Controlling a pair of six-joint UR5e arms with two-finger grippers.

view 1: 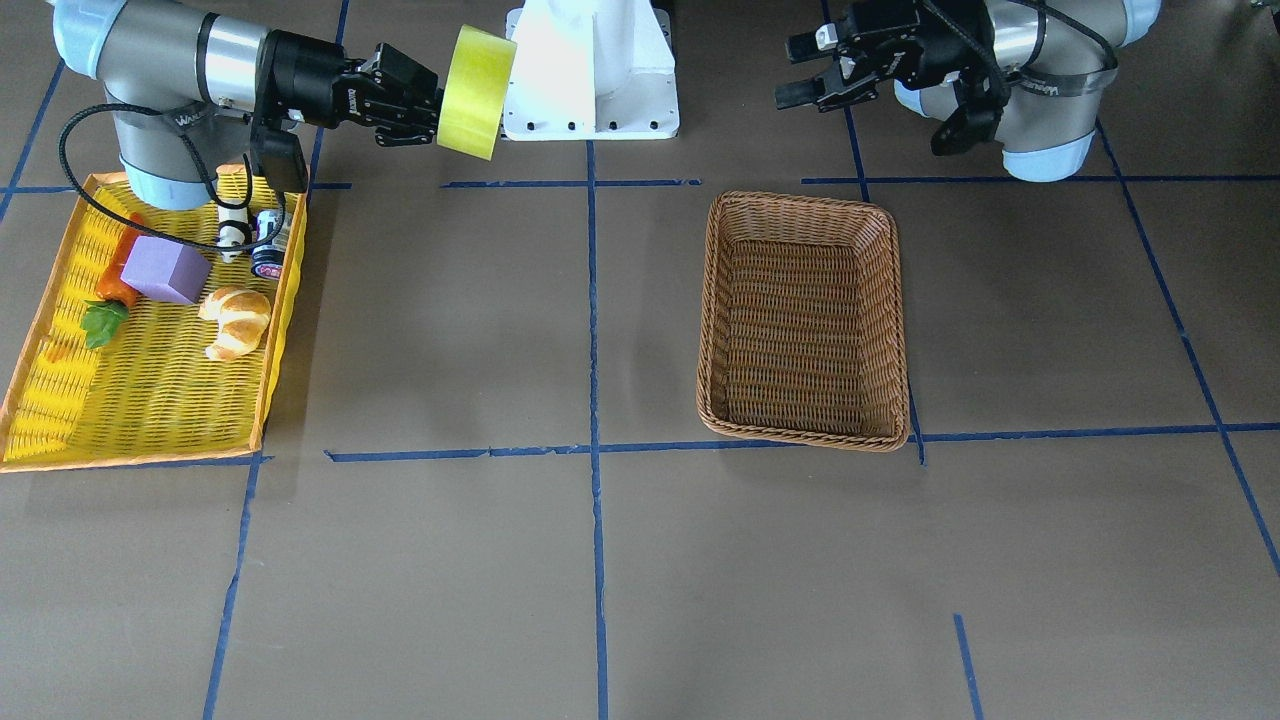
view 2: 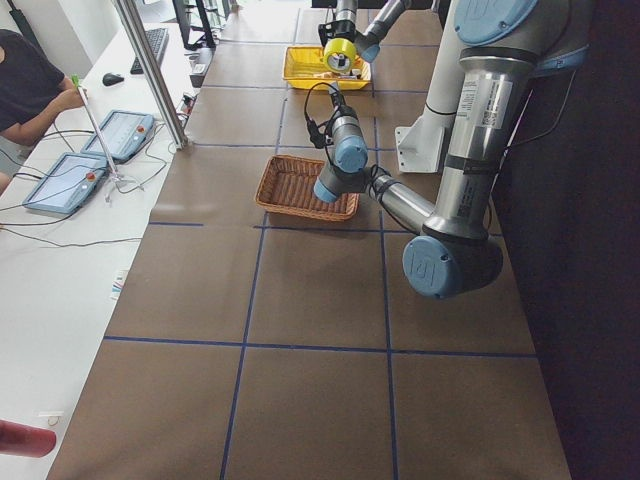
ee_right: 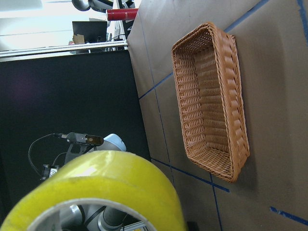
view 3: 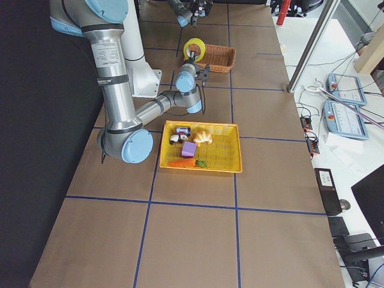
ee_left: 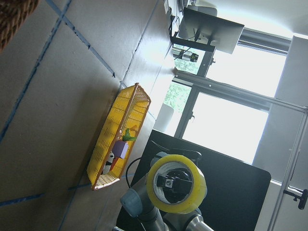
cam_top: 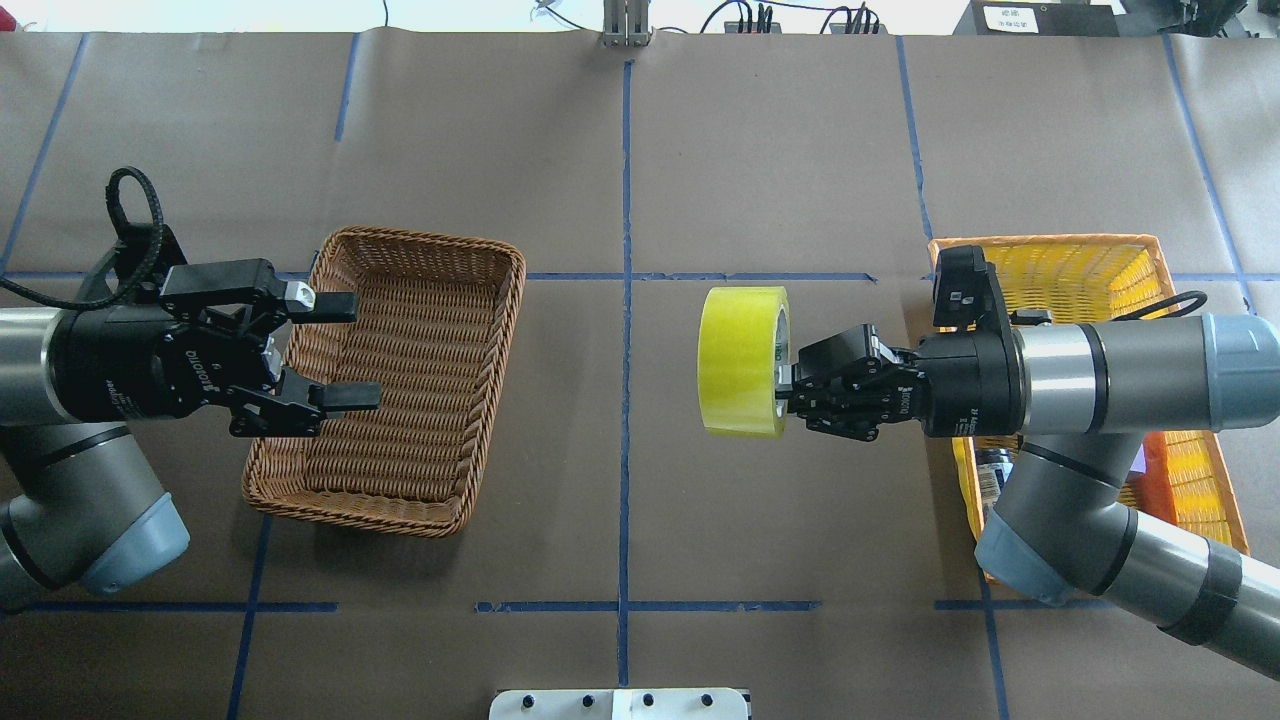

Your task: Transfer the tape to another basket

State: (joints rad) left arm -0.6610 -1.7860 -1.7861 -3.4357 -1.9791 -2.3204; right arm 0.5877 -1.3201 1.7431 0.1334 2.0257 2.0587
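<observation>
My right gripper is shut on the yellow-green tape roll and holds it on edge in the air above the table's middle, between the two baskets. The roll also shows in the front view, the left wrist view and the right wrist view. The brown wicker basket stands empty on the left side, also seen in the front view and the right wrist view. My left gripper is open and empty, hovering over that basket's left rim.
The yellow basket with orange rim holds a croissant, a purple block, a carrot and small items. The white robot base stands at the table's edge. Blue tape lines grid the brown table.
</observation>
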